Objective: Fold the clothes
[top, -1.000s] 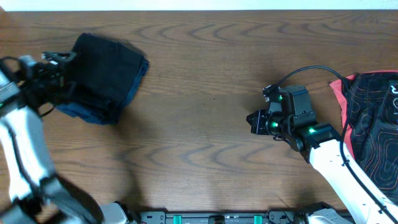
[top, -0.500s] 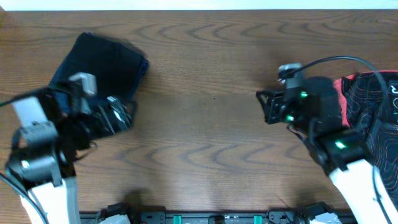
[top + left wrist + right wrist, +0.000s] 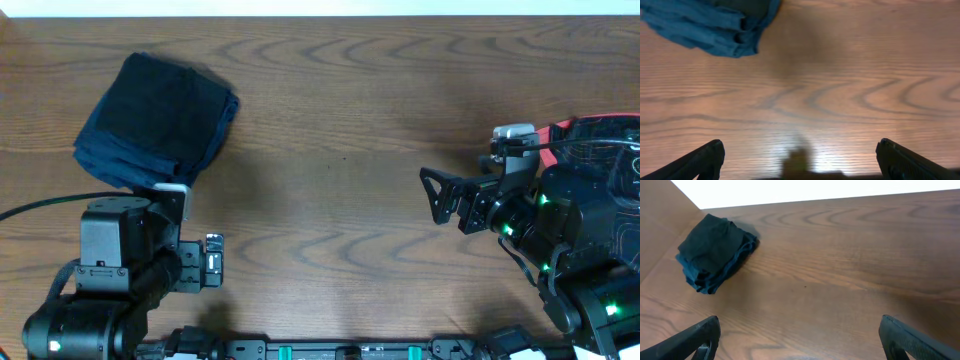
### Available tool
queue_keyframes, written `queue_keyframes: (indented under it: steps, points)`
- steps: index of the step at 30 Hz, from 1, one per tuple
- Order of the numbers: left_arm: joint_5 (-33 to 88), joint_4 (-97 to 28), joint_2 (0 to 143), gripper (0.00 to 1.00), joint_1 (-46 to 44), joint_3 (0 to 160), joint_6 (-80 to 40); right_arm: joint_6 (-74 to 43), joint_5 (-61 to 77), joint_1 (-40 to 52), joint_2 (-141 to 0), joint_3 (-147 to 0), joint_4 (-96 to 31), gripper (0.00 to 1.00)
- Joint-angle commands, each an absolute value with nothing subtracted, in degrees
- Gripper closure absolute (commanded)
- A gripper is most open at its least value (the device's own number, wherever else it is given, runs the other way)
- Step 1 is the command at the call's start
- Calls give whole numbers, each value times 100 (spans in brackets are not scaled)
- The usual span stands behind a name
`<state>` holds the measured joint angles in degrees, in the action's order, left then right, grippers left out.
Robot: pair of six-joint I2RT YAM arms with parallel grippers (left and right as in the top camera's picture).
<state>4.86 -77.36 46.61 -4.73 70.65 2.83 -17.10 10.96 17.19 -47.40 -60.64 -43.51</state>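
A folded navy garment (image 3: 155,115) lies at the table's far left, also seen as navy garment (image 3: 715,255) in the right wrist view and navy garment (image 3: 715,25) in the left wrist view. A black-and-coral line-patterned garment (image 3: 605,140) lies at the right edge, partly hidden under my right arm. My left gripper (image 3: 213,265) sits near the front left, below the navy garment and apart from it, open and empty (image 3: 800,160). My right gripper (image 3: 432,197) points left over bare wood, open with nothing between its fingers (image 3: 800,340).
The wooden table (image 3: 340,120) stretches between the two garments. Its far edge (image 3: 815,202) meets a white surface. The arms' bases stand along the front edge (image 3: 350,350).
My left arm has drawn back from the navy garment toward the front edge. My right arm has shifted right toward the patterned garment, and its jaws have opened.
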Motion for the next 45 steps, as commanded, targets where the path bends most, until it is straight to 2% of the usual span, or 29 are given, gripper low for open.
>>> queue_keyframes:
  steps: [1, 6, 18, 23, 29, 37, 45]
  points:
    - [311, -7529, 4672, 2, -506, 7094, 71, -1664, 1007, 1688, -4724, -6031, -4362, 1]
    - [847, -6353, 4678, 2, -506, 7074, -458, -1667, 1011, 1688, -4724, -6031, -4392, 1]
    - [847, -6359, 4678, 2, -506, 7074, -458, -1660, 897, 1688, -4724, -6031, -4941, 1]
    - [847, -6359, 4678, 2, -506, 7074, -458, -1662, 270, 1664, -4560, -6005, -4928, 1]
    - [847, -6359, 4678, 2, -506, 7074, -458, -1662, -110, 1173, -3170, -5358, -3905, 1]
    - [847, -6357, 4678, 2, -506, 7074, -458, -1662, -213, 390, -1341, -3717, -2567, 1]
    - [847, -6359, 4678, 2, -506, 7074, -458, -1664, -204, 283, -113, -1802, -1227, 1]
